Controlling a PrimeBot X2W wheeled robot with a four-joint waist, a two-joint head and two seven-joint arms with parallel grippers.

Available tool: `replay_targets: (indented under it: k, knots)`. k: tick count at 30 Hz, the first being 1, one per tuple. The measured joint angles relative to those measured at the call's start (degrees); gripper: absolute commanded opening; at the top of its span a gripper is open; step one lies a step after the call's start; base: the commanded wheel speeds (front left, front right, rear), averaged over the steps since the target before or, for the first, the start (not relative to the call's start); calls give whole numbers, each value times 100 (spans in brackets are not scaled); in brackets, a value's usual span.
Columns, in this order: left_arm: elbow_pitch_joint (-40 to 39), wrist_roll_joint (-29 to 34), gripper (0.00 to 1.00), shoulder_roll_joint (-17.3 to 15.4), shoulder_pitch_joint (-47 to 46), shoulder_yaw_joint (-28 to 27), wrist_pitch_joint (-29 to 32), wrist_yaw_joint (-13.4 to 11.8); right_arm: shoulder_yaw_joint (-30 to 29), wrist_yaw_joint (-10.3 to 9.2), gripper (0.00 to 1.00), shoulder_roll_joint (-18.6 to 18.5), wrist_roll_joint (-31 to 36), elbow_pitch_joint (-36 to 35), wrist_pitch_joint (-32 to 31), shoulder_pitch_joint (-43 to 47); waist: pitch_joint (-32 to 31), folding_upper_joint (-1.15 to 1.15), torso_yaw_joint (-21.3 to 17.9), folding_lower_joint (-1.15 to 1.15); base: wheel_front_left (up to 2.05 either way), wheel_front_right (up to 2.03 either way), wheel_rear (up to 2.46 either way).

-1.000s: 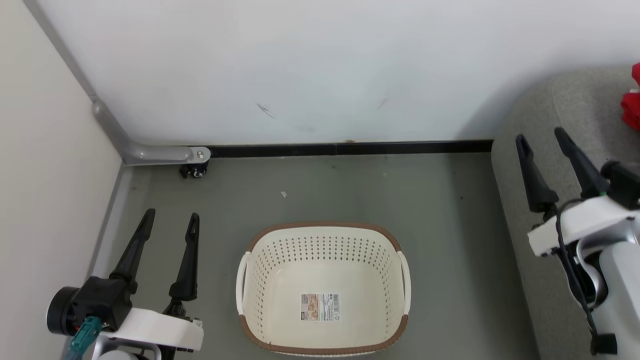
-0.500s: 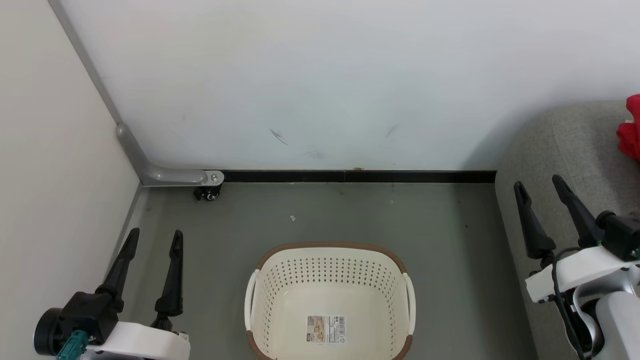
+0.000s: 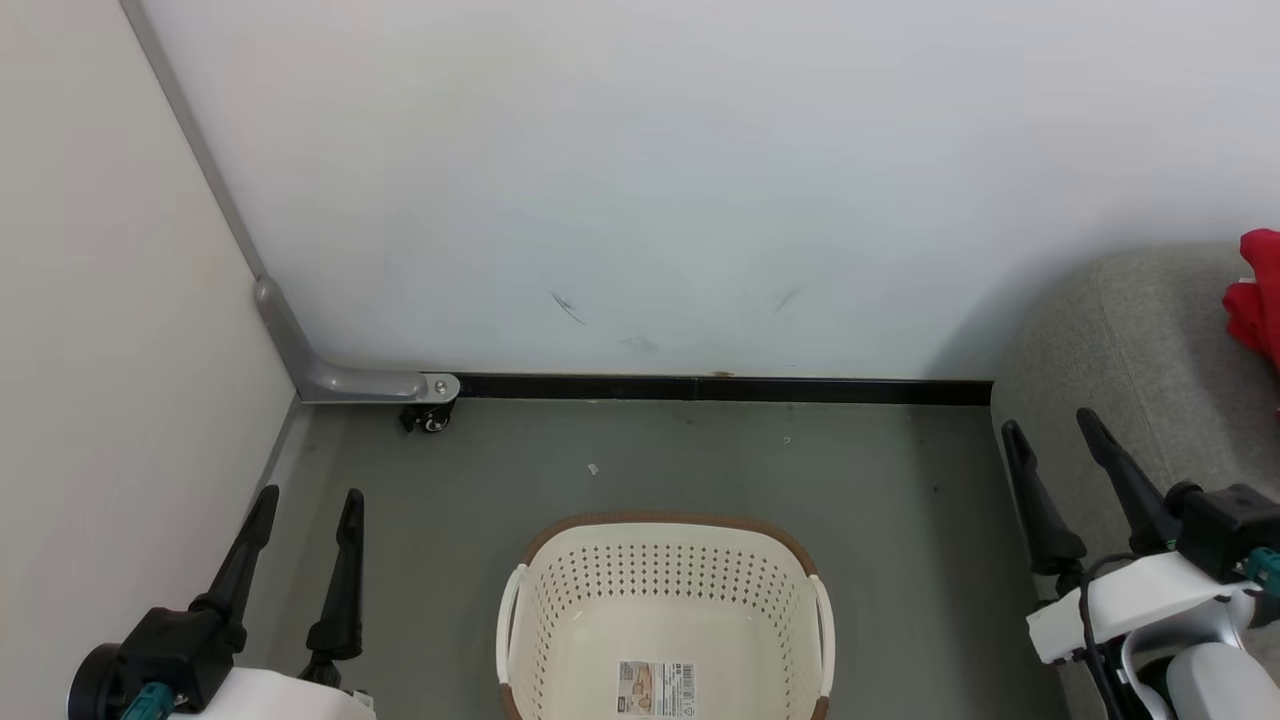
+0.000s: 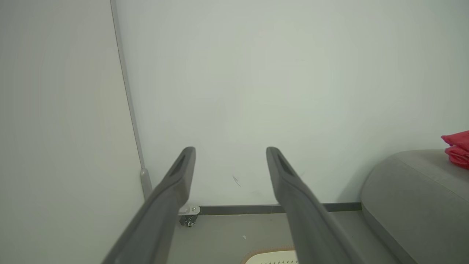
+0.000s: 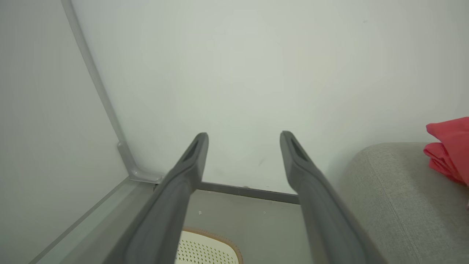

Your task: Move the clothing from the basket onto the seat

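The cream basket (image 3: 664,560) with a brown rim stands on the floor at the bottom centre, and only a paper label lies inside it. Red clothing (image 3: 1258,300) rests on the grey seat (image 3: 1150,340) at the right edge; the same clothing (image 5: 449,148) and seat (image 5: 395,190) show in the right wrist view, and in the left wrist view as clothing (image 4: 457,148) on the seat (image 4: 414,187). My left gripper (image 3: 310,492) is open, left of the basket. My right gripper (image 3: 1050,422) is open beside the seat's front edge. Both hold nothing.
A white wall (image 3: 640,180) runs along the back with a black skirting strip (image 3: 720,388). A cream panel (image 3: 100,350) closes the left side, with a grey bracket and small caster (image 3: 430,420) at the corner. Grey floor (image 3: 700,460) lies between basket and wall.
The head camera has tilted up, so the basket and both grippers sit lower in the picture. The right gripper has drawn back along the seat's edge. Both grippers stay open.
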State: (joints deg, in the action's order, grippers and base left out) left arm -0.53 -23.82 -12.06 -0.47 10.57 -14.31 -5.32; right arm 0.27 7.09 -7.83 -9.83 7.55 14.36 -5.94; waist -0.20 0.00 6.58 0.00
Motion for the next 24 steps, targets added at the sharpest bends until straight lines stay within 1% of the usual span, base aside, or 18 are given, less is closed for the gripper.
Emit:
replay_targets:
  k: [13,24]
  knots:
    - [114,120,100,49,125,-66,0,102,-41,0,100,99,112,-145,0,261,-166,0,12,0,0,0,0]
    - [166,125,100,116,207,-134,-9,204,16,0,100,149,181,-204,0,407,-212,0,-54,0,0,0,0]
